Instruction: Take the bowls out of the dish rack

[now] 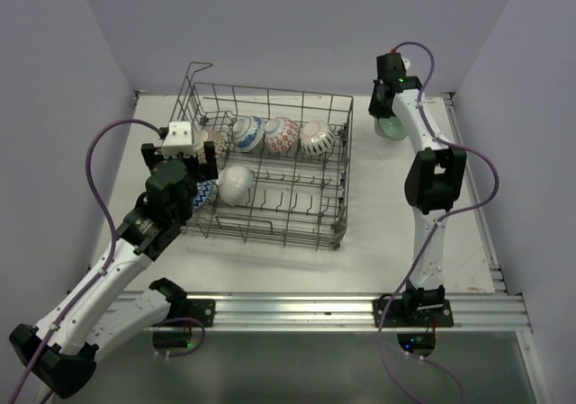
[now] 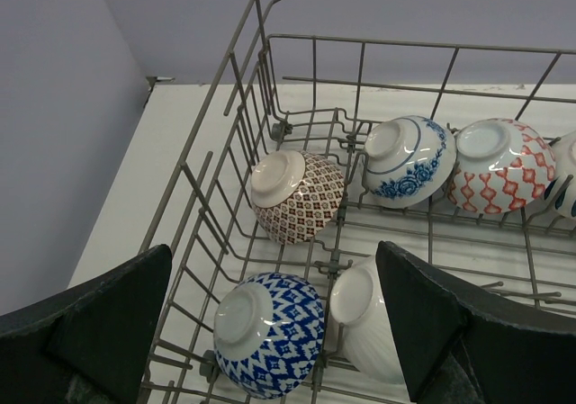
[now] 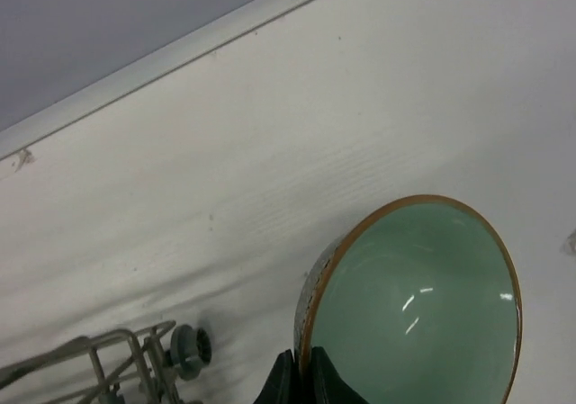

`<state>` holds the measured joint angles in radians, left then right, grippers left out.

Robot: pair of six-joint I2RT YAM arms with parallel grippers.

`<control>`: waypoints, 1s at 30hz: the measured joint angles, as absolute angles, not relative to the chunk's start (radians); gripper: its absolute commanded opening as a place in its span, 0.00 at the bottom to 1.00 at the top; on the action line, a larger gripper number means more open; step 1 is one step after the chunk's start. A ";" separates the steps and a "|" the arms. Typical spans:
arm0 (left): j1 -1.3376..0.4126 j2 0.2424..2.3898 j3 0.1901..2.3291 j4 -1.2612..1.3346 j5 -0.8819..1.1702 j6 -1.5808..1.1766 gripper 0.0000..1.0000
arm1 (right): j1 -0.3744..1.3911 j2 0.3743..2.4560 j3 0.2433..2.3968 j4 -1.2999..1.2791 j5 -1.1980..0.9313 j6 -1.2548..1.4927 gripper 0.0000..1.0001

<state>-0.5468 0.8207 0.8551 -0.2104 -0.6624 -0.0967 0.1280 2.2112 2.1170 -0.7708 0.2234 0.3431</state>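
Note:
The wire dish rack (image 1: 270, 233) stands mid-table. In it lie a brown-patterned bowl (image 2: 301, 197), a blue floral bowl (image 2: 409, 161), a red-patterned bowl (image 2: 504, 166) and one more bowl (image 1: 316, 138) in the back row. A blue-and-white bowl (image 2: 270, 332) and a plain white bowl (image 2: 369, 318) lie in front. My left gripper (image 2: 270, 336) is open above the rack's left end, its fingers either side of these two front bowls and touching neither. My right gripper (image 3: 306, 384) is shut on the rim of a pale green bowl (image 3: 423, 305), held above the table right of the rack (image 1: 394, 129).
The rack's raised wire handle (image 1: 200, 66) stands at its back left corner. A rack foot (image 3: 187, 348) shows close left of the green bowl. Walls close in the table at the back and both sides. A rail (image 1: 315, 309) runs along the near edge.

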 measured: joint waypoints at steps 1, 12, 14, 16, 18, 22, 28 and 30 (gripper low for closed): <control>-0.547 0.821 0.855 -0.211 -0.663 -0.097 1.00 | 0.128 2.238 2.159 -0.793 0.225 0.335 0.00; -0.547 0.837 0.855 -0.211 -0.655 -0.097 1.00 | 0.124 2.384 2.298 -0.915 0.290 0.227 0.00; -0.547 0.837 0.855 -0.211 -0.654 -0.097 1.00 | 0.124 2.396 2.298 -0.925 0.301 0.216 0.00; -0.547 0.837 0.855 -0.211 -0.653 -0.097 1.00 | 0.124 2.401 2.297 -0.928 0.305 0.207 0.04; -0.547 0.838 0.855 -0.211 -0.651 -0.097 1.00 | 0.124 2.402 2.295 -0.928 0.306 0.200 0.13; -0.547 0.840 0.855 -0.211 -0.648 -0.097 1.00 | 0.124 2.402 2.284 -0.924 0.309 0.194 0.24; -0.547 0.843 0.855 -0.211 -0.641 -0.097 1.00 | 0.124 2.402 2.249 -0.912 0.316 0.189 0.45; -0.547 0.844 0.855 -0.211 -0.640 -0.097 1.00 | 0.124 2.402 2.243 -0.911 0.319 0.187 0.56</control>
